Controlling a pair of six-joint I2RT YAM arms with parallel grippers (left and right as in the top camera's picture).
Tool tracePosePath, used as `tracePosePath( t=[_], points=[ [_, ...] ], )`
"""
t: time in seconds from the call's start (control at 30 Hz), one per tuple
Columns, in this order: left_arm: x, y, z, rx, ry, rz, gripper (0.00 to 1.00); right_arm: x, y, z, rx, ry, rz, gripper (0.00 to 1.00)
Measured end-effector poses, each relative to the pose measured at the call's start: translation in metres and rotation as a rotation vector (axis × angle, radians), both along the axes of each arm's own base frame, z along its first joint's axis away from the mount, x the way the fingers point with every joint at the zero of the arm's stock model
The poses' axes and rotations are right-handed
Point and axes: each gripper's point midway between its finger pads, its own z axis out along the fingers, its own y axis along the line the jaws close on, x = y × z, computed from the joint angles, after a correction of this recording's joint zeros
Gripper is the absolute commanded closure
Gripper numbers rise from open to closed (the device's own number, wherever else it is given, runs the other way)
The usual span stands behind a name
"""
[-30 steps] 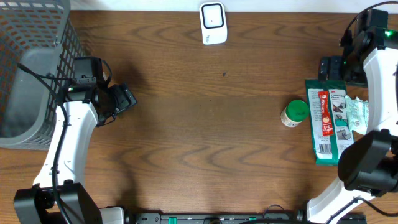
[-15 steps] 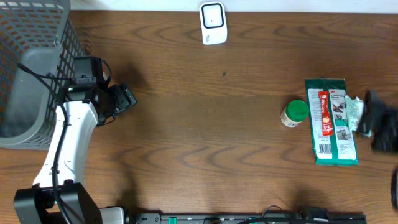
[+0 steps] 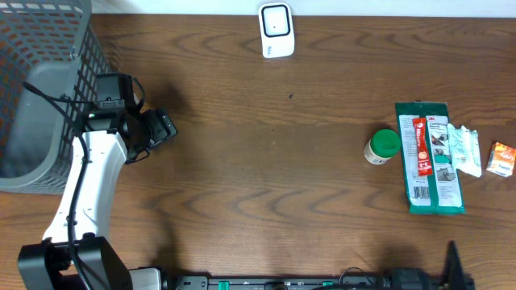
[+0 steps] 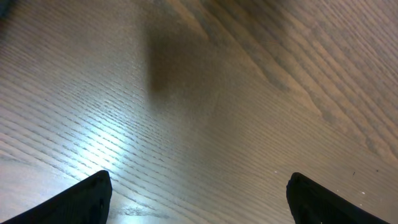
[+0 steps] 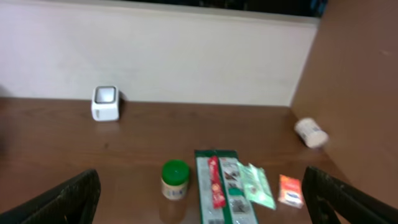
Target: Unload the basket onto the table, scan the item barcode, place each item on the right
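Grey mesh basket (image 3: 48, 32) far left (contents unclear); green-lidded jar (image 3: 382, 147) upright.

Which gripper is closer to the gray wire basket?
Left. The left gripper sits close beside the basket; the right gripper is raised far across, near the packages.

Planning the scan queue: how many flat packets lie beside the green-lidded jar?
4, right of the jar: big green 3M pack, red stick packet on top of it, pale green packet, small orange packet. None looks hidden.
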Motion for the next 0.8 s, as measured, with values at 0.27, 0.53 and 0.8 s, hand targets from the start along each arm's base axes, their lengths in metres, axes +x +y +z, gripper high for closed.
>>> tracePosePath(
  t=[0.27, 0.53, 0.8],
  points=[
    [0.0, 0.0, 0.0, 0.0, 0.0, 0.0, 0.12, 0.034, 0.005, -0.035, 0.004, -0.147, 0.027, 0.01],
    [0.0, 0.0, 0.0, -0.001, 0.0, 0.0, 0.12, 0.098, 0.009, 0.001, 0.002, -0.537, 0.041, 0.01],
    [0.0, 0.0, 0.0, 0.0, -0.001, 0.0, 0.12, 0.151, 0.017, -0.082, -0.004, -0.562, 0.083, 0.01]
  ],
)
